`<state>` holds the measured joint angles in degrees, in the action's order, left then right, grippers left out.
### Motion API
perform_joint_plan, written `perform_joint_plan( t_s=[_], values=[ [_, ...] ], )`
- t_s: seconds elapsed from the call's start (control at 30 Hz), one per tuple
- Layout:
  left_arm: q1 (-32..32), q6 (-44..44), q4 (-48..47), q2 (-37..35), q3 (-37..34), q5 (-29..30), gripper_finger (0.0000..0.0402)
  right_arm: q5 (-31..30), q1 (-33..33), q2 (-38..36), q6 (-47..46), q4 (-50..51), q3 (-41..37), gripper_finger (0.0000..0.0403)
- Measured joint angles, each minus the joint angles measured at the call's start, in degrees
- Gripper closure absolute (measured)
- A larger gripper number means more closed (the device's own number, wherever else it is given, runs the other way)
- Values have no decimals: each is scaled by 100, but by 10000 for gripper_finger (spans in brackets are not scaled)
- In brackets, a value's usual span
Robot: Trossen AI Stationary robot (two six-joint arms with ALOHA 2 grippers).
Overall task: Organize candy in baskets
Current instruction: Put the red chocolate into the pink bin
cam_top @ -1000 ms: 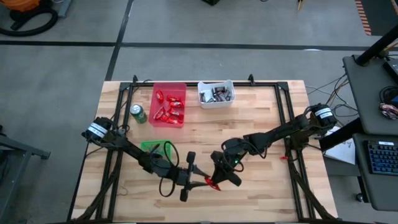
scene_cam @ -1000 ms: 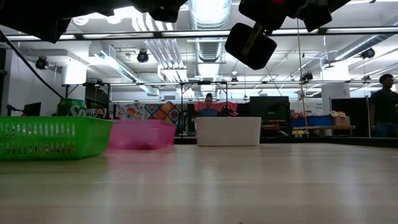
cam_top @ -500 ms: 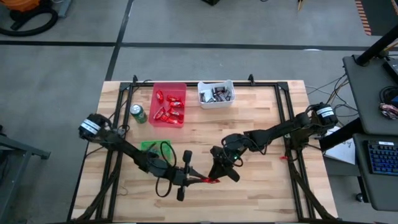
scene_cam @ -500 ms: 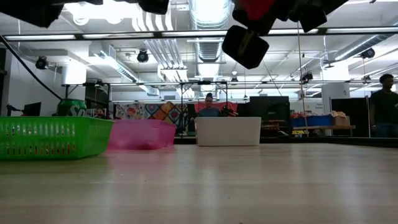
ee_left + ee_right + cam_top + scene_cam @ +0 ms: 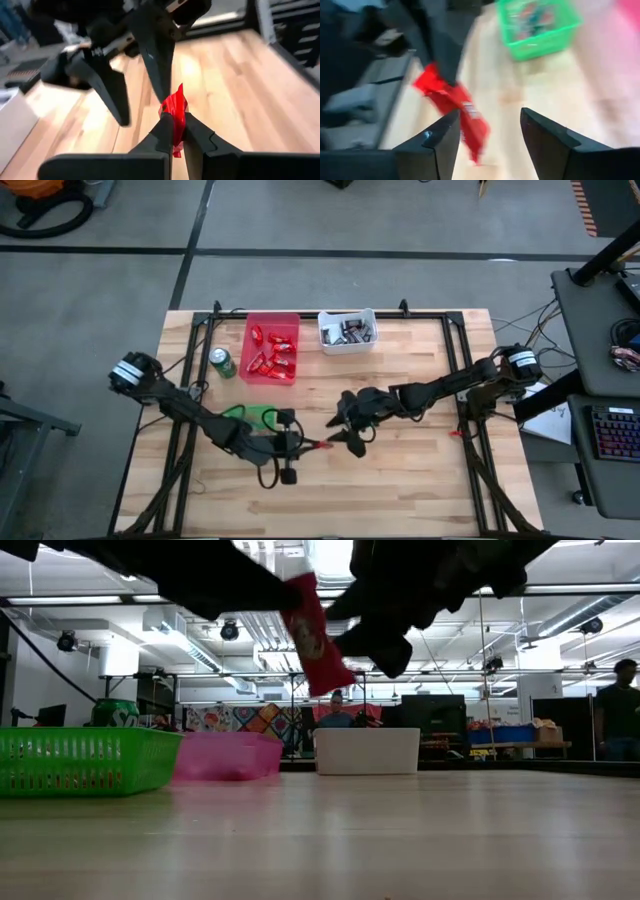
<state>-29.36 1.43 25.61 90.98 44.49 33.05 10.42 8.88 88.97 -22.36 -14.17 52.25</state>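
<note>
Two grippers met over the middle of the table (image 5: 420, 480) when I checked the feeds. My left gripper (image 5: 312, 445) had its fingers (image 5: 167, 131) pressed together on a red-wrapped candy bar (image 5: 174, 107), which stuck out past the fingertips and hung clear of the wood. In the low view the same bar (image 5: 315, 632) showed tilted, high above the tabletop, between the two dark arms.

My right gripper (image 5: 340, 430) sat just beside the bar, its fingers (image 5: 442, 137) spread apart with nothing between them; the bar (image 5: 455, 107) lay just ahead of that gap, held by the other arm's fingers. I could not tell whether the right fingertips touched the wrapper.

Behind the left arm stood the green basket (image 5: 250, 418), partly hidden by it; through the right wrist camera I saw several mixed-colour pieces inside it. At the far edge of the table the red basket (image 5: 272, 325) held a cluster of red-wrapped bars (image 5: 270, 358), and the white basket (image 5: 347, 345) beside it held dark and silver mini bars (image 5: 352, 332). A green soda can (image 5: 222, 363) stood just beside the red basket, on the side away from the white one.
</note>
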Motion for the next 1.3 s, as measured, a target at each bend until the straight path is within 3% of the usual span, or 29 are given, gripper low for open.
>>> perform_joint_plan(
  t_s=[0.17,0.37,0.57,0.8,1.03,1.2,1.3],
  values=[
    [2,355,-368,86,-2,171,401,-748,2,0,529,311,0,200],
    [17,398,-488,90,-2,538,401,-755,58,42,1101,372,-2,199],
    [38,397,-468,90,-2,547,401,-768,98,416,1444,-51,-11,199],
    [33,396,-525,90,2,538,401,-926,98,912,1557,-774,-13,200],
    [55,403,-643,66,48,586,401,-1092,98,873,1558,-716,-14,200],
    [169,583,-1244,-67,52,1224,401,-1799,95,593,1554,-330,-15,200],
    [322,616,-1578,-228,52,1893,401,-1989,90,482,1463,-96,-15,200]
  ],
)
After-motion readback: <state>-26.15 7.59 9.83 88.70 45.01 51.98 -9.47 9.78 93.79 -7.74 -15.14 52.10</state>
